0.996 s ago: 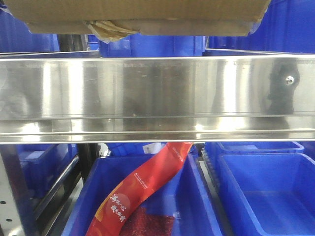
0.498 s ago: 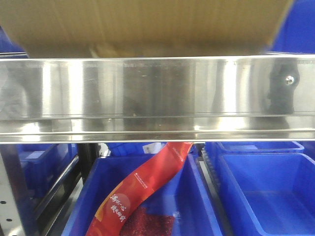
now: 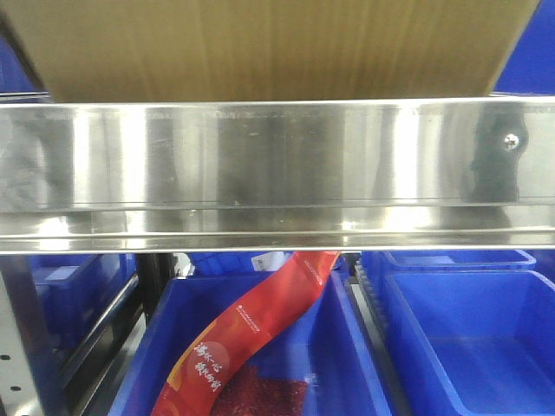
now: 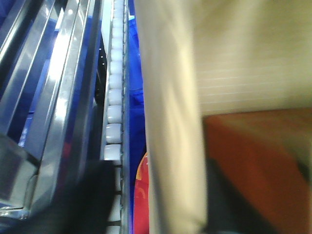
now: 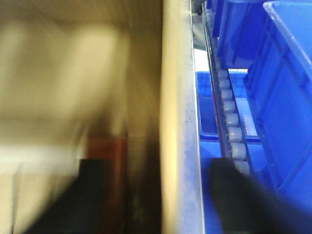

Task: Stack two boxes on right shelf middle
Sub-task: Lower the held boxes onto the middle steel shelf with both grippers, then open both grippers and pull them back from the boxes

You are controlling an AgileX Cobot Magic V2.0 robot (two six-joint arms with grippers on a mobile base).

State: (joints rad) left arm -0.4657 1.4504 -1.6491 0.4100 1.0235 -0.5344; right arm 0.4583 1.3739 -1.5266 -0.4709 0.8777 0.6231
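One brown cardboard box [image 3: 269, 48] fills the top of the front view, its face reaching down to the shelf's shiny steel front rail [image 3: 260, 165], which has a small screw [image 3: 511, 139]. In the left wrist view my left gripper [image 4: 163, 170] straddles one pale wall of the box [image 4: 170, 97], one dark finger [image 4: 92, 195] outside and the other inside. On the opposite side my right gripper [image 5: 165, 168] straddles a wall of the box [image 5: 58, 73], with a dark finger [image 5: 234, 195] outside. Both wrist views are blurred. No other box shows.
Below the rail, a blue bin [image 3: 347, 347] holds a long red packet [image 3: 251, 329], with another blue bin [image 3: 468, 338] to its right. White roller tracks [image 4: 113, 112] [image 5: 231, 122] run along both sides of the box. A grey perforated upright [image 3: 17, 347] stands lower left.
The box has come down: its taped underside showed high above the rail a second ago, and now its plain face reaches the rail's top edge and looks larger.
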